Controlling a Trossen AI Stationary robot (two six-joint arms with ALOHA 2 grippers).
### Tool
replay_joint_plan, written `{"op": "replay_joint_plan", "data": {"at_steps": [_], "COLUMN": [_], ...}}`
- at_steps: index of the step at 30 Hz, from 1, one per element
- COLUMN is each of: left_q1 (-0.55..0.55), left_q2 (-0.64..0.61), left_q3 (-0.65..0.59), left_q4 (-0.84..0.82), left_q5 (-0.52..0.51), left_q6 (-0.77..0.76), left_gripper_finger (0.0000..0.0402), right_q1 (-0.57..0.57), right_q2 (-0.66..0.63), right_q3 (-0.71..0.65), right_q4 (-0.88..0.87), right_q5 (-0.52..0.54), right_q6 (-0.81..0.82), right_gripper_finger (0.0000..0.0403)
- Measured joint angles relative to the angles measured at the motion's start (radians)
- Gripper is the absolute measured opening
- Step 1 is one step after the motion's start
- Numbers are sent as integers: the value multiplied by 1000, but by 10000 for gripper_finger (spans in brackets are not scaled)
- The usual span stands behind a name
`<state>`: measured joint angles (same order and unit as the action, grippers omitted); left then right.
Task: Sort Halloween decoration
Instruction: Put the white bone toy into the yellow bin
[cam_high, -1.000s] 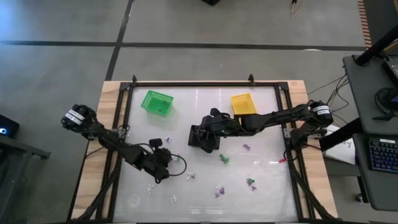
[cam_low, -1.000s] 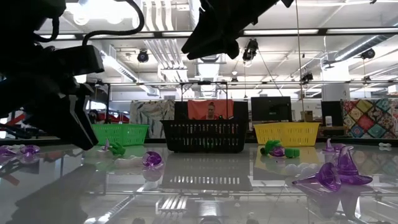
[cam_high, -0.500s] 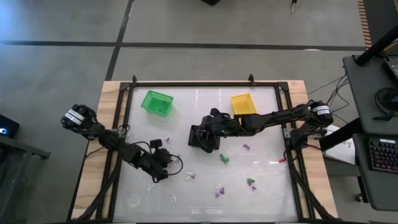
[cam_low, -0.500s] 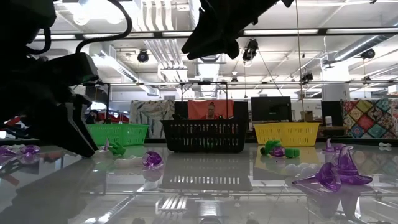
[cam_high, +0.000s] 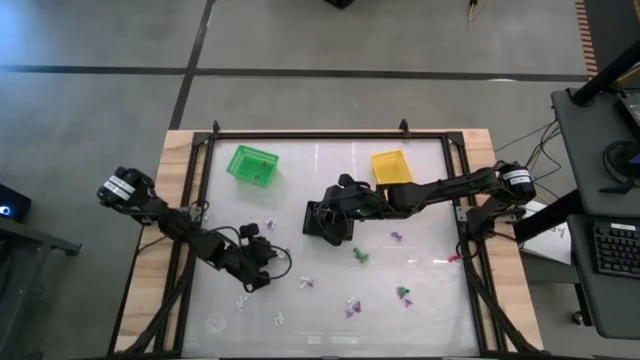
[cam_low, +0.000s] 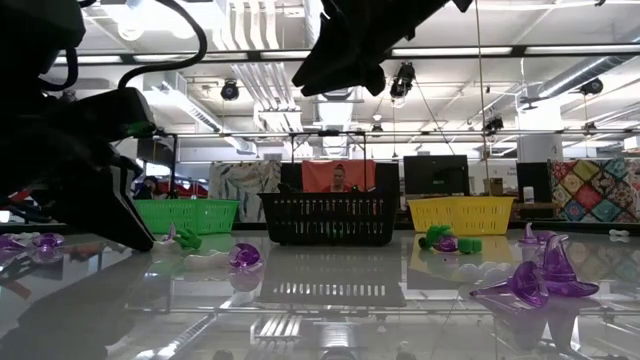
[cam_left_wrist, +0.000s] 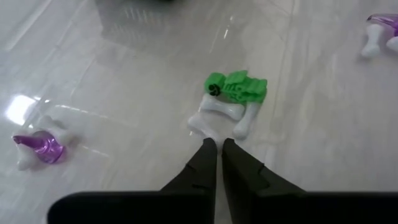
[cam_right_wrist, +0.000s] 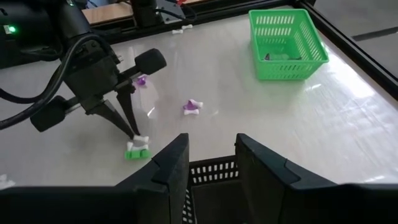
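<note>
I'm seeing the left gripper (cam_left_wrist: 217, 144) pinched fully together at the white plastic bone trinket (cam_left_wrist: 219, 118), nothing visibly gripped, beside the green plastic trinket (cam_left_wrist: 237, 86). My right gripper (cam_right_wrist: 211, 155) is hovering parted over the black mesh basket (cam_right_wrist: 214, 177).

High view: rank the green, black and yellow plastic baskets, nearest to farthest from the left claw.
1. Black mesh basket, table centre, right of the left claw.
2. Green mesh basket, far left corner.
3. Yellow basket, far right side.
</note>
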<state>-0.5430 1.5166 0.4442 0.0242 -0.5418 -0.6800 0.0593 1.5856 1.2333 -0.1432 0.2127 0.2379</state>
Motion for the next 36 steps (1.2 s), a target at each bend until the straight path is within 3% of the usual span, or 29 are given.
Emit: {"op": "replay_joint_plan", "data": {"at_steps": [12, 17, 21, 27, 36], "left_q1": [1, 1, 1, 3, 3], "left_q2": [-97, -152, -199, -297, -357], "left_q3": [-4, -3, -3, -2, 0], "left_q4": [-22, -19, -10, 130, 299], "left_q5": [-13, -32, -69, -97, -96], "left_q6": [86, 137, 208, 373, 491], "left_gripper_finger": [0, 0, 0, 0, 0], "right_q1": [6, 11, 11, 11, 33], "right_q2": [0, 0, 0, 0, 0], "right_q3": [-47, -139, -232, -324, -321], "right_q4": [23, 165, 360, 625, 654], "right_q5": [-2, -26, -147, -195, -245], "right_q6": [-10, -16, -82, -119, -161], "right_gripper_finger": [121, 123, 127, 135, 172]}}
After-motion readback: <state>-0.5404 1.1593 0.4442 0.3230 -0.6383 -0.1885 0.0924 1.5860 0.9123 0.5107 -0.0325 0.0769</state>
